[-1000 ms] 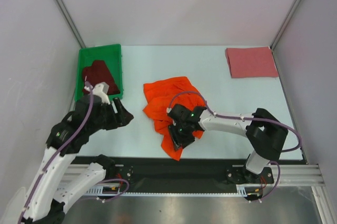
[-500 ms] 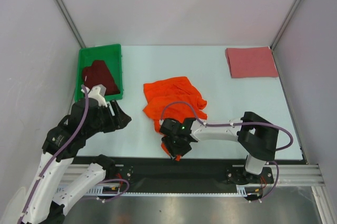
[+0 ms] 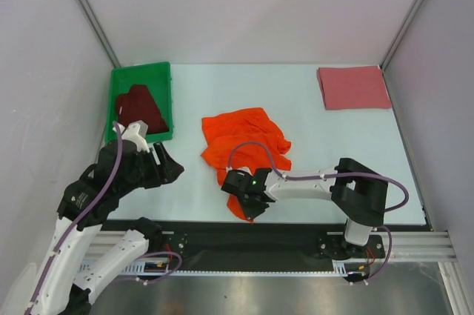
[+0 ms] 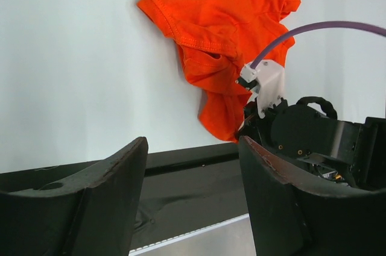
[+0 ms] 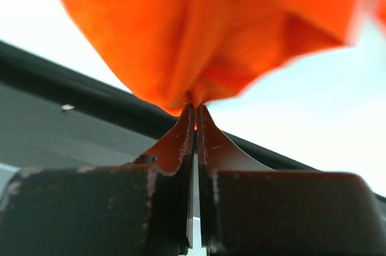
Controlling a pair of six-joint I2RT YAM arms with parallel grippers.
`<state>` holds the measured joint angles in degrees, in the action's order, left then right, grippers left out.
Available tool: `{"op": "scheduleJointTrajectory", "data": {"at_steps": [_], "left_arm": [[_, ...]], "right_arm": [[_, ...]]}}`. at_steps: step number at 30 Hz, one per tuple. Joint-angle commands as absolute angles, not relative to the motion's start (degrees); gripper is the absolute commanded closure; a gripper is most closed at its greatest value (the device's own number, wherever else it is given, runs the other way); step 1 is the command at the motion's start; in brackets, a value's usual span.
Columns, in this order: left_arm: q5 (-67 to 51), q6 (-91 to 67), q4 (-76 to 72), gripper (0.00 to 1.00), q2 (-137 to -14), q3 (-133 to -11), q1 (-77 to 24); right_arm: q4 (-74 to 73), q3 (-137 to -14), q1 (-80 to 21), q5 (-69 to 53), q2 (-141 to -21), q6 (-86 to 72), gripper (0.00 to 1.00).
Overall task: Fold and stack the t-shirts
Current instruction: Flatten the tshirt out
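In the right wrist view the bright orange cloth t-shirt (image 5: 199, 33) was blurred and cut off by the upper edge, so only a bunched fold could be made out. The fingertips of the right hand (image 5: 194, 111) were in plain view, pinching its edge. From above, the shirt's near corner was covered by that hand. The fingers of the left hand (image 4: 192, 147) were cut off by the lower edge. The green plastic bin's (image 3: 141, 76) near left corner was hidden by the left arm (image 3: 111, 174).

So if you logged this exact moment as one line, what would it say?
right gripper: shut on orange t-shirt | left gripper: open, empty | pink t-shirt: folded, far right | maroon t-shirt: in green bin
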<state>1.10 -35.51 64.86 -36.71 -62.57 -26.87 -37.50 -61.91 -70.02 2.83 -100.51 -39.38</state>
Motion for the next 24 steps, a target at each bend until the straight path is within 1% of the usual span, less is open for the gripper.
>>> {"op": "scheduleJointTrajectory", "data": {"at_steps": [1,4,5,8,9,12,13,15,16,18,19,20,22,23,24], "left_arm": [[0.6,-34.4,64.2,0.32,-36.9,-62.6,-27.0],[1.1,-33.9,63.5,0.32,-37.6,-63.3,-27.0],[1.2,-33.4,63.3,0.32,-38.3,-63.5,-27.0],[2.0,-32.5,61.9,0.32,-38.9,-64.3,-27.0],[1.9,-32.2,61.4,0.32,-39.6,-64.4,-27.0],[1.6,-31.0,59.1,0.32,-41.6,-64.3,-27.0],[1.6,-30.4,58.5,0.33,-42.4,-64.6,-27.0],[1.5,-29.5,58.0,0.35,-44.7,-65.5,-27.1],[1.4,-28.4,58.3,0.35,-47.4,-65.9,-27.0],[1.4,-27.6,58.6,0.35,-50.1,-67.0,-27.0],[0.8,-26.7,58.3,0.35,-51.9,-67.0,-27.1],[0.4,-26.5,57.3,0.35,-52.6,-67.0,-27.2],[-1.4,-26.4,56.0,0.33,-54.3,-66.1,-27.9],[-1.8,-26.4,54.5,0.32,-54.8,-65.7,-28.2],[-2.0,-26.5,53.7,0.31,-55.5,-64.6,-28.6]], "right_arm": [[-43.6,-66.5,-69.3,12.2,-98.1,-38.5,1.00],[-51.0,-73.3,-66.3,15.3,-92.2,-36.0,1.00],[-52.9,-80.1,-65.3,16.1,-88.8,-35.1,1.00],[-59.6,-92.2,-60.4,17.8,-84.8,-31.8,1.00],[-61.2,-100.4,-58.4,17.8,-83.2,-31.3,1.00],[-65.6,-110.5,-49.9,17.5,-79.6,-29.0,1.00],[-66.8,-111.4,-44.1,17.9,-78.4,-27.8,1.00],[-67.3,-110.1,-37.0,17.4,-74.0,-26.5,1.00],[-67.8,-108.8,-26.6,15.7,-73.0,-25.3,1.00],[-69.6,-106.4,-15.9,9.4,-71.4,-23.7,1.00],[-69.8,-102.3,-11.4,7.7,-69.9,-22.7,1.00],[-70.0,-100.1,-3.9,6.0,-69.3,-20.7,1.00],[-69.6,-92.9,1.7,-1.4,-67.6,-19.2,1.00],[-69.2,-90.4,4.5,-3.1,-67.0,-18.7,1.00],[-68.6,-88.4,4.9,-4.5,-66.4,-18.3,1.00]]}}
